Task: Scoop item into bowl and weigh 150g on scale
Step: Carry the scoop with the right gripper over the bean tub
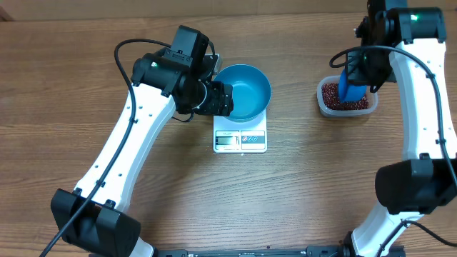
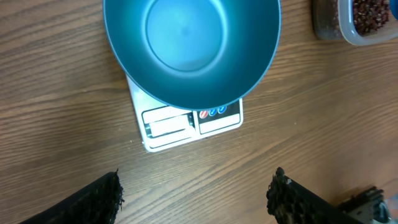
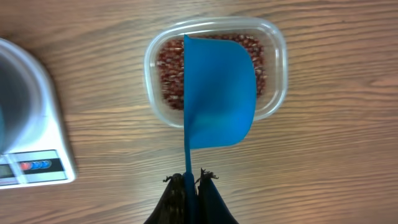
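Scooping stage: right tool (image 3: 186, 180) clamped on the scoop (image 3: 221, 93) handle, scoop above beans (image 3: 168, 68) in the tub (image 3: 280, 56), upper right. At centre, left tool (image 2: 196, 186), jaws apart, sits near the empty bowl (image 1: 243, 91) on the scale (image 1: 240, 140). Next: dip and lift level.

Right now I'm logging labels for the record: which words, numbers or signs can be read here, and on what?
Nothing legible.
On the scale, display: no digits readable.
On its front strip: three round signs, one red, two blue, too small to read.
On the bowl, scoop and tub: no marks seen.
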Available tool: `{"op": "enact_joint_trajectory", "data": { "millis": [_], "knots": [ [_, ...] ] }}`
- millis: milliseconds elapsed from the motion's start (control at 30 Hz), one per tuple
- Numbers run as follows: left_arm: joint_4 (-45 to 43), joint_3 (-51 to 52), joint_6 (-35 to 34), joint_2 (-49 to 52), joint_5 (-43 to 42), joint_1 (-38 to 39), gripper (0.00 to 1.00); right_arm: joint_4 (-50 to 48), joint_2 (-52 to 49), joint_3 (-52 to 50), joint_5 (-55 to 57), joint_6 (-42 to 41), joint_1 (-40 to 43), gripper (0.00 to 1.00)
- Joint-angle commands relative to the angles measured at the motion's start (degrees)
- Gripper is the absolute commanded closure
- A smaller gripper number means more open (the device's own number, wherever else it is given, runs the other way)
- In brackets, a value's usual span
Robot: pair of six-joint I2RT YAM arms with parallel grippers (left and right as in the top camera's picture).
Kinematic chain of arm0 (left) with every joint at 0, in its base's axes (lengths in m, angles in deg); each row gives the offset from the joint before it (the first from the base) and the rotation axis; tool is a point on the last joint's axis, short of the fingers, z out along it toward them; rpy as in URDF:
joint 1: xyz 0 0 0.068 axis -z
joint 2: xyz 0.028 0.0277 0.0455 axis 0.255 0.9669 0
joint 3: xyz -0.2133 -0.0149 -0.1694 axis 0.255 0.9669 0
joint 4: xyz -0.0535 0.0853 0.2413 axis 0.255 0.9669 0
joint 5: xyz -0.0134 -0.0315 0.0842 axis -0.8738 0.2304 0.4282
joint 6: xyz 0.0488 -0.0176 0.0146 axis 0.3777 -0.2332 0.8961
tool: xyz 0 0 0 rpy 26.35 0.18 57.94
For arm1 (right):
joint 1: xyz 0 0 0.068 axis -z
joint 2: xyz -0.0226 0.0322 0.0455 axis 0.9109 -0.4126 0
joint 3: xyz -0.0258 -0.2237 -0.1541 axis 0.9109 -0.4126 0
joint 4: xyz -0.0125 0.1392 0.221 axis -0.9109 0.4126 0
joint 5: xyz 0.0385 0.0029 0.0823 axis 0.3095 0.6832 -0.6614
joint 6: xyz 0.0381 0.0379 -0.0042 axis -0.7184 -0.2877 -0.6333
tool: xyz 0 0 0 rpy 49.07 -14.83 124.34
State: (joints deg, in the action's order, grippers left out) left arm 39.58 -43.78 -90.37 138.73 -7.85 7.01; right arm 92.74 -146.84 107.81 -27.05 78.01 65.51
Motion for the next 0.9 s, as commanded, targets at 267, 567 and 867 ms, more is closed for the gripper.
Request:
{"op": "enact_joint_trajectory", "data": {
  "millis": [267,567,867],
  "knots": [
    [-0.42,-0.63,1.27,0.09,2.38,0.42,0.13,0.02,-4.42,0.17,3.26,6.16,0.11,0.96],
    [-0.46,-0.63,1.27,0.09,2.38,0.42,0.1,-2.4,-5.75,-2.12,4.13,6.16,1.16,0.96],
    [-0.48,-0.61,1.27,0.09,2.38,0.42,0.06,-6.8,-5.81,-6.25,4.09,6.14,1.44,0.96]
  ]
}}
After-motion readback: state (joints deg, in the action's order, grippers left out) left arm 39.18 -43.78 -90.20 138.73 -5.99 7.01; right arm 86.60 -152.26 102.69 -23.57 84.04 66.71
